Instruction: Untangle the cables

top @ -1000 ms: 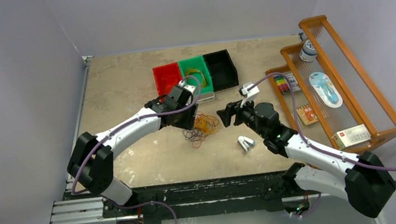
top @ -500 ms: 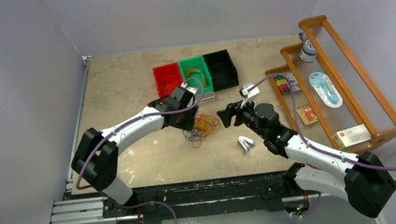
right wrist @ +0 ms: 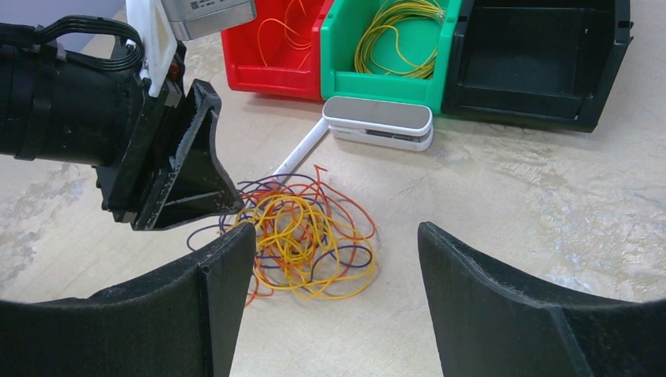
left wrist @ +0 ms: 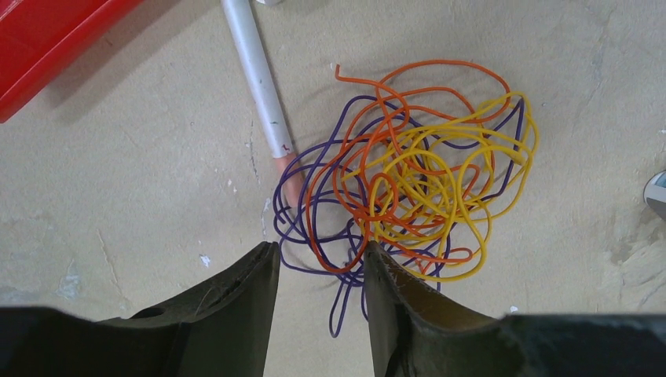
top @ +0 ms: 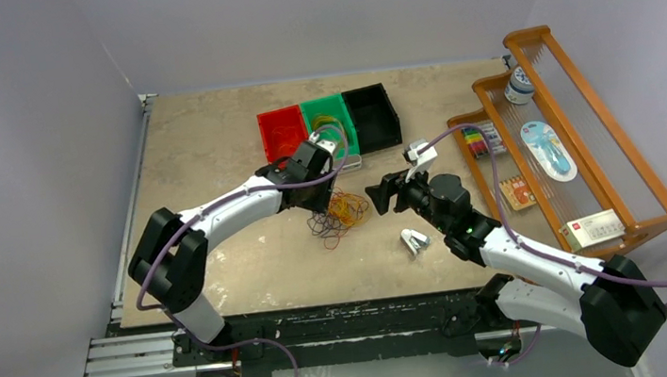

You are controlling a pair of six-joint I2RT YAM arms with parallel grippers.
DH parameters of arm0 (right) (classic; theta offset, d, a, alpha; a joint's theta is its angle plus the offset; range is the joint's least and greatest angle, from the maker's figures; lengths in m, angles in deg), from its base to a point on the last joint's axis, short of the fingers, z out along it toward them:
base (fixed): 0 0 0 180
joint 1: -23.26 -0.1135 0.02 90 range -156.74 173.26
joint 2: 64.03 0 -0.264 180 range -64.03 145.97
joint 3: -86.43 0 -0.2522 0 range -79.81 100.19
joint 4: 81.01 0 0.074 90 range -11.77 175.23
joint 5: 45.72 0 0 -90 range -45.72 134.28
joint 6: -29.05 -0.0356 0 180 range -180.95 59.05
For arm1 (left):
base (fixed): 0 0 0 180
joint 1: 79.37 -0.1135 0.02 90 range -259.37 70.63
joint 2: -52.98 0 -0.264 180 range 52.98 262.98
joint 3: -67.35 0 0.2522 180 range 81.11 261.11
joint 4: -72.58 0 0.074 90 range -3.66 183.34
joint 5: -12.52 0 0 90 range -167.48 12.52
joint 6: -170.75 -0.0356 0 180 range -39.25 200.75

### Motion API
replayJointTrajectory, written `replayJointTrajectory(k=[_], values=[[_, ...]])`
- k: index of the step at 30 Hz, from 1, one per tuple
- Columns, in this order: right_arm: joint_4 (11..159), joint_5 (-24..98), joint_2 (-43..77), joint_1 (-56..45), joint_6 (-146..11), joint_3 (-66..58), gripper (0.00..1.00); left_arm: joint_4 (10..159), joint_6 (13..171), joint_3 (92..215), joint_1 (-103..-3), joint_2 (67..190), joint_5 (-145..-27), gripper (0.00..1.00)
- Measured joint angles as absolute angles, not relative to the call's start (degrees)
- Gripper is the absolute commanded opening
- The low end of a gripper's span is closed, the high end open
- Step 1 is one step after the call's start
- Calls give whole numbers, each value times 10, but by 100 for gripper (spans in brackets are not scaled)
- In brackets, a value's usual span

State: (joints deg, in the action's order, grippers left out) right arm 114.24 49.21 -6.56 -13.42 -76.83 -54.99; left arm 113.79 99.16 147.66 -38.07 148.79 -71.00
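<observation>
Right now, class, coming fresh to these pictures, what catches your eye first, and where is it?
A tangle of orange, yellow and purple cables lies mid-table, the left gripper poised open at its edge. Behind it sit a red bin, green bin and black bin in a row; a wooden rack stands on the right.

You are looking down on the whole worktop [top: 213, 164] from above and behind the arm bases [top: 195, 320]. The left wrist camera is pointing straight down, close over the cables [left wrist: 408, 196], between the left fingers [left wrist: 228, 314]. The right wrist camera is looking low across toward the far edge, between the right fingers [right wrist: 196, 314]. All three views are sharing that tangle.
</observation>
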Motion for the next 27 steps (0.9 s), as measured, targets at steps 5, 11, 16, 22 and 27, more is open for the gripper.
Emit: replayJointTrajectory(k=[5,11,16,22,27], values=[[1142,492,-66,-134,-768,-550,77,1128,991,1485,-381,1500,-706,40],[1142,492,-66,-134,-768,-550,77,1112,991,1495,-381,1514,-706,32],[1142,492,-66,-134,-767,-550,77,1108,991,1495,-381,1519,-706,26],[1142,492,-66,-134,-767,-550,77,1108,990,1495,-381,1525,-706,7],[1142,492,-66,-134,-767,-550,78,1109,989,1495,-381,1525,-706,0]])
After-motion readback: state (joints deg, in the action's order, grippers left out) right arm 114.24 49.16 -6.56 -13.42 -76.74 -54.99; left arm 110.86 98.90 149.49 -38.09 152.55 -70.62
